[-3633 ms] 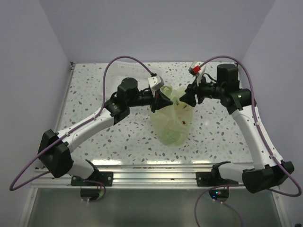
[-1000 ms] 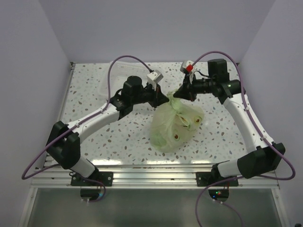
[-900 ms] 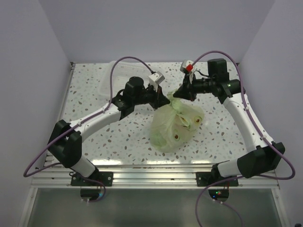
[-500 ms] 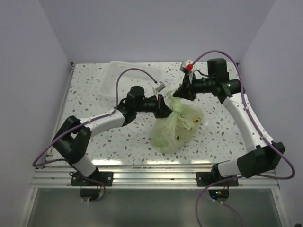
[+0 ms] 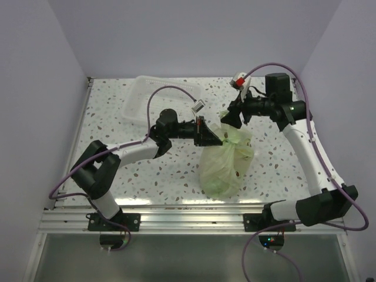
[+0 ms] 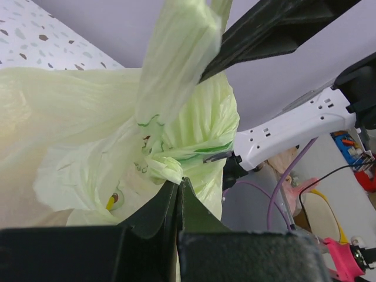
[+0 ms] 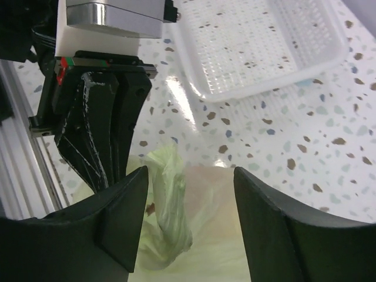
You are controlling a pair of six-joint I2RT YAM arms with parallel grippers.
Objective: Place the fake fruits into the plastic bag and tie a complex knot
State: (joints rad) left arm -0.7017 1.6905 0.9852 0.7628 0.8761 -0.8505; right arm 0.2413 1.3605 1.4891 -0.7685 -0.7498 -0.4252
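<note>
From above, the bag (image 5: pixel 226 161) is sagging over the table (image 5: pixel 117 117) with its neck pinched by the left gripper (image 5: pixel 210 136) and the right gripper (image 5: pixel 228 117) hovering just beside it, so one grip is carrying everything and a sideways pull could be dragging it loose. In the left wrist view, the jaws are pressing fully together on only a small twisted nub (image 6: pixel 166 169) at their tips, risking a tear. In the right wrist view, the right fingers (image 7: pixel 120 220) are standing wide apart, holding nothing, with a loose handle (image 7: pixel 170 205) between them, and closing off-centre would be missing it.
</note>
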